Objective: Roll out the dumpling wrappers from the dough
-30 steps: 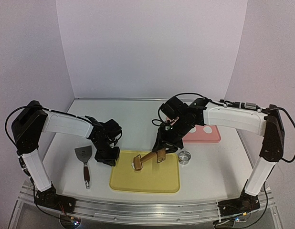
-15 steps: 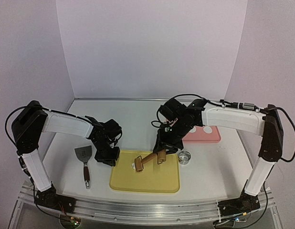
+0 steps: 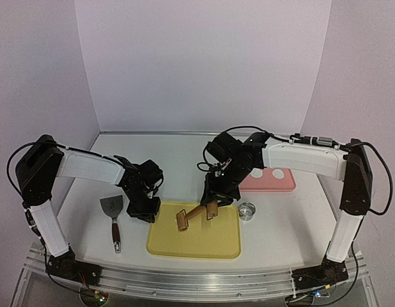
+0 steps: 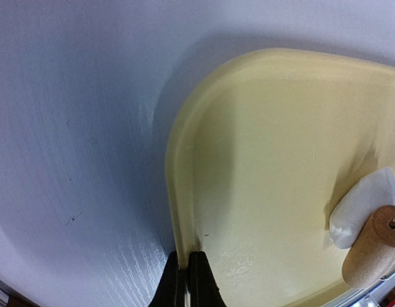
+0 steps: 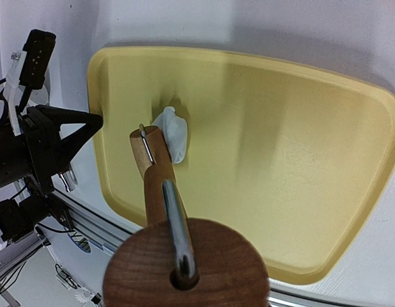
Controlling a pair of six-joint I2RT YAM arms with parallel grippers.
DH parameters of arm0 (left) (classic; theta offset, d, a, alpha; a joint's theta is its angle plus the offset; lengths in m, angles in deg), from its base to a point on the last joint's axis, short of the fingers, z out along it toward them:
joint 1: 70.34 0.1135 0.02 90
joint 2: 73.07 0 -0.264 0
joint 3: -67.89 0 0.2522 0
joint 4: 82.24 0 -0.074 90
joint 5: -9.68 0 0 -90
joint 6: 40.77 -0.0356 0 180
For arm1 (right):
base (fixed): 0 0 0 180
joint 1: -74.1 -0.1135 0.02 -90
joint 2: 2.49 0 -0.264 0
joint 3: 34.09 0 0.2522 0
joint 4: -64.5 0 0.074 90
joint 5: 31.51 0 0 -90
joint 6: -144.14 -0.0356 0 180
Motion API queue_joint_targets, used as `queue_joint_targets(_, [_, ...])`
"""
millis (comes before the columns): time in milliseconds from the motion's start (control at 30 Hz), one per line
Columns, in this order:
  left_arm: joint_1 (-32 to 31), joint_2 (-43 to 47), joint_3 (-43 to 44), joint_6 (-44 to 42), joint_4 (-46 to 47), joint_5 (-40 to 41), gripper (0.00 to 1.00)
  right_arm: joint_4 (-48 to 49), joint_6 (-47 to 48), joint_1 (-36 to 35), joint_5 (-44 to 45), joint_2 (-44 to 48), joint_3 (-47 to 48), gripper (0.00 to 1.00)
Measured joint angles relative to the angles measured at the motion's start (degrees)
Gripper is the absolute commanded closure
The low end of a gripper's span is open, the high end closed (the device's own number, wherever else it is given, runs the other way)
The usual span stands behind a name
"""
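Observation:
An irregular white dough piece (image 5: 172, 135) lies on the yellow tray (image 3: 210, 242) near its left side, also seen as the dough (image 4: 365, 203) in the left wrist view. My right gripper (image 3: 213, 199) is shut on the handle of a wooden roller (image 3: 183, 219), whose small roller head (image 5: 146, 146) rests against the dough; its fingers are hidden in the right wrist view. My left gripper (image 4: 183, 268) is shut on the tray's left rim (image 4: 178, 192). Two round white dumpling wrappers (image 3: 278, 173) lie on a pink plate (image 3: 288, 186) at the right.
A metal ring cutter (image 3: 247, 210) stands just right of the tray. A spatula (image 3: 113, 216) lies on the table left of the left gripper. The left arm (image 5: 38, 147) sits close to the tray's left edge. White walls enclose the table.
My right arm has shifted a little to the left, carrying the roller leftward over the dough. The left gripper and the tray have stayed put.

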Motion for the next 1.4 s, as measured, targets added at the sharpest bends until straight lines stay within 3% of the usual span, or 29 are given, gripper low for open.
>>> queue_joint_targets(867, [0.04,-0.35,0.31,-0.09,1.27,0.04,1.0,1.2,-0.24,-0.72,2.14,-2.62,1.86,1.0])
queue_joint_targets(1400, [-0.02,-0.66,0.17,-0.24,4.44,0.55,1.0,3.87,-2.32,-0.24,4.98,1.11,-3.3,1.0])
